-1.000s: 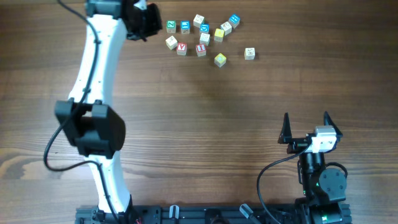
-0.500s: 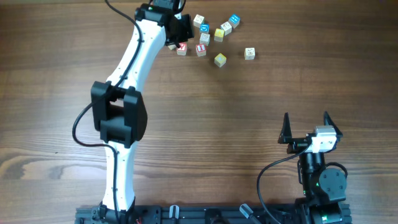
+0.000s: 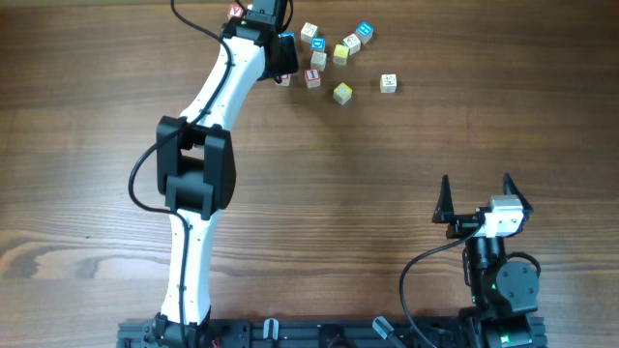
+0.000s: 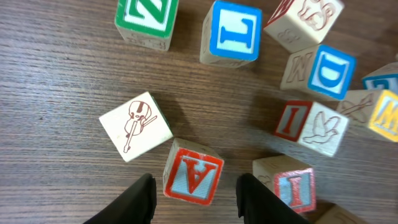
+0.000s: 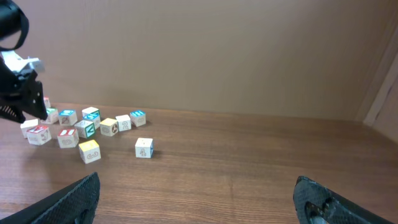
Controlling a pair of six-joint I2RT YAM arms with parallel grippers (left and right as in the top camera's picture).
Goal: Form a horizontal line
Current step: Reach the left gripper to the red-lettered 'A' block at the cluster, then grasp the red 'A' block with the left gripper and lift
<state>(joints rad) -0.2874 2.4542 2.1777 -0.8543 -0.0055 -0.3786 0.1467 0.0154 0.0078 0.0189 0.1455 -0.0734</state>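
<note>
The red "I" cube and the yellow cube lay uncovered near the twelve o'clock edge of the table in the overhead view, the yellow one apart at about four o'clock of the "I". The left gripper hung at nine o'clock of the "I", hiding most of what sat beneath it, with a loose cluster of blue-lettered cubes at its two o'clock. The right gripper sat well apart at the table's five o'clock, spread wide on nothing. In the left wrist view the left gripper's dark fingers stood parted on either side of the red "A" cube, wood showing in both gaps, so nothing was pinched. The cream cube with a violin drawing sat turned at ten o'clock of it, corners nearly meeting, and the red "I" cube stood at three o'clock. In the right wrist view the cubes lay far off at ten o'clock.
</note>
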